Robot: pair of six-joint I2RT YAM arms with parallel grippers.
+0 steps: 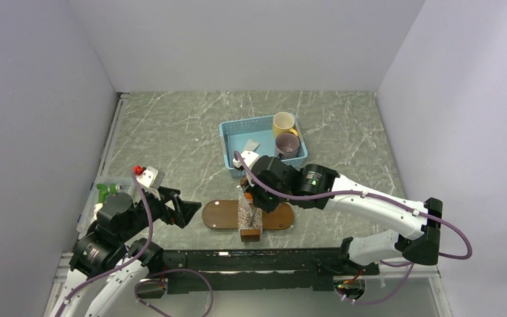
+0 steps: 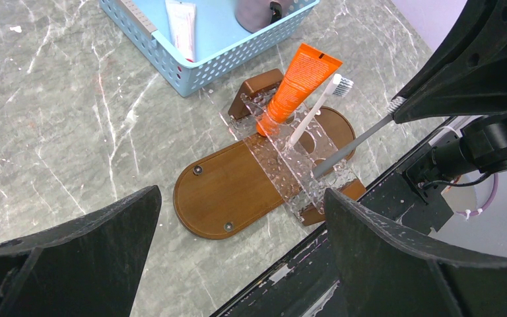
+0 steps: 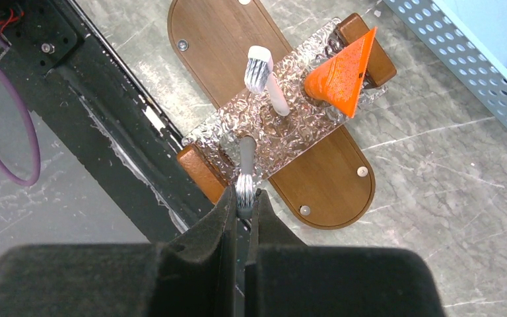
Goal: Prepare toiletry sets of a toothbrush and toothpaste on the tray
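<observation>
The tray [image 2: 224, 188] is a brown oval board lying near the table's front edge, with a clear textured rack [image 3: 284, 132] across it. An orange toothpaste [image 2: 295, 82] stands in the rack's far hole. A white toothbrush [image 2: 317, 109] stands beside it, bristles up. A grey toothbrush [image 3: 245, 165] leans in the near hole, and my right gripper [image 3: 244, 201] is shut on its bristle head. My left gripper [image 2: 241, 257] hangs open to the left of the tray, with nothing between its fingers.
A light-blue mesh basket [image 1: 234, 142] sits behind the tray, holding a yellow cup [image 1: 283, 123], a mauve cup [image 1: 288, 144] and a white tube [image 2: 181, 26]. A green object [image 1: 107, 191] lies at the table's left edge. A black rail [image 1: 251, 261] runs along the front.
</observation>
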